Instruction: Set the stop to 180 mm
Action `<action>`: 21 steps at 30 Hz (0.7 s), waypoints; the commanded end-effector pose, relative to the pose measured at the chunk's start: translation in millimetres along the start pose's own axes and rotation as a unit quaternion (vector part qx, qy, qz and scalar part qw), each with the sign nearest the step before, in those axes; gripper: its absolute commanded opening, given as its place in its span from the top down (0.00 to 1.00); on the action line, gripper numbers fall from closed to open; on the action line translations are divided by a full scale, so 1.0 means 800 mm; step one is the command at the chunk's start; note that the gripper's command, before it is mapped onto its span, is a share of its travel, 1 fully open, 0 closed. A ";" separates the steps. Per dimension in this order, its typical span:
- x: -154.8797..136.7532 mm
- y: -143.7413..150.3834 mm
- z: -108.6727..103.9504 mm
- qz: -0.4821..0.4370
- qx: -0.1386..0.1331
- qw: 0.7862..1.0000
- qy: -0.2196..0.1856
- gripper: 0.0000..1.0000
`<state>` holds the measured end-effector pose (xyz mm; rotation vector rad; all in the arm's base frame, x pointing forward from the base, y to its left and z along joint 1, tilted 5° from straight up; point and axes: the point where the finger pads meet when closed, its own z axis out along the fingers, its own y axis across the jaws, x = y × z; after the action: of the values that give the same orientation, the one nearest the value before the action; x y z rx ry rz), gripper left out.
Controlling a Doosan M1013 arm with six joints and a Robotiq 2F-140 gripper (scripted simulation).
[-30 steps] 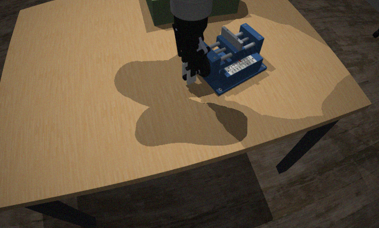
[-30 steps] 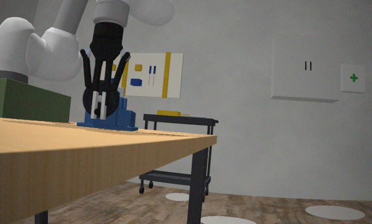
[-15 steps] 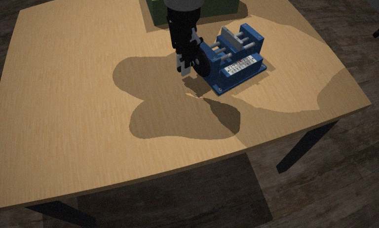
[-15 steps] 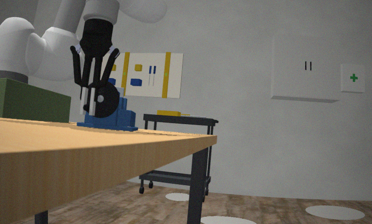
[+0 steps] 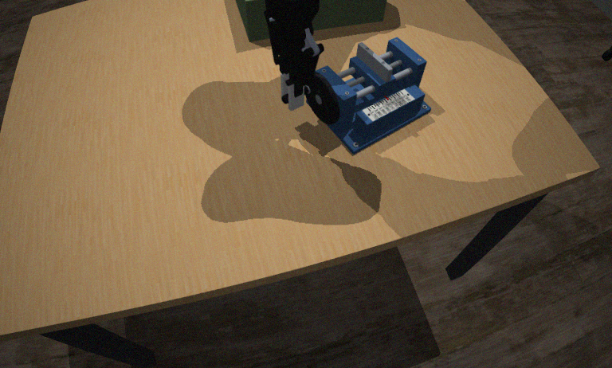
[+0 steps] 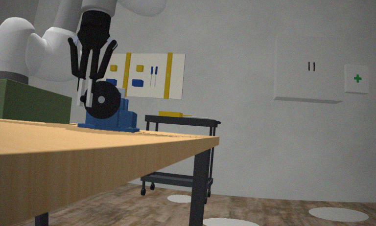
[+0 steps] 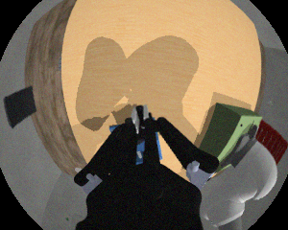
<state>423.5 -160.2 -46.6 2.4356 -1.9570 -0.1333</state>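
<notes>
The blue fixture (image 5: 406,115) (image 6: 102,123) (image 7: 159,148) stands on the table. Its grey stop plate (image 5: 374,62) (image 6: 122,92) sits on rods, about midway between the end blocks. A red mark (image 5: 386,98) shows near the middle of the white scale (image 5: 391,105); its numbers are too small to read. The black handwheel (image 5: 329,107) (image 6: 107,110) is on the end of the fixture. My gripper (image 5: 291,98) (image 6: 84,101) (image 7: 141,110) points down, shut on the handwheel's crank handle (image 6: 82,98) at the wheel's left side in the exterior view. The fingers hide most of the handle.
A green block (image 5: 351,14) (image 6: 35,103) (image 7: 213,131) stands on the table (image 5: 112,166) (image 6: 110,168) (image 7: 221,29) behind the fixture, near the arm's base. A dark trolley (image 6: 191,122) stands beyond the table in the exterior view.
</notes>
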 end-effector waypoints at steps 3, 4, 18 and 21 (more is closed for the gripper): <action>0.000 0.000 -0.008 0.000 0.000 1.000 0.000 0.96; 0.000 0.000 -0.011 0.000 0.000 1.000 0.000 0.96; 0.000 -0.027 -0.047 0.000 0.000 1.000 0.000 0.96; 0.000 -0.039 -0.051 0.000 0.000 1.000 0.000 0.96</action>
<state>450.4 -156.6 -9.3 2.4353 -1.9535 -0.1365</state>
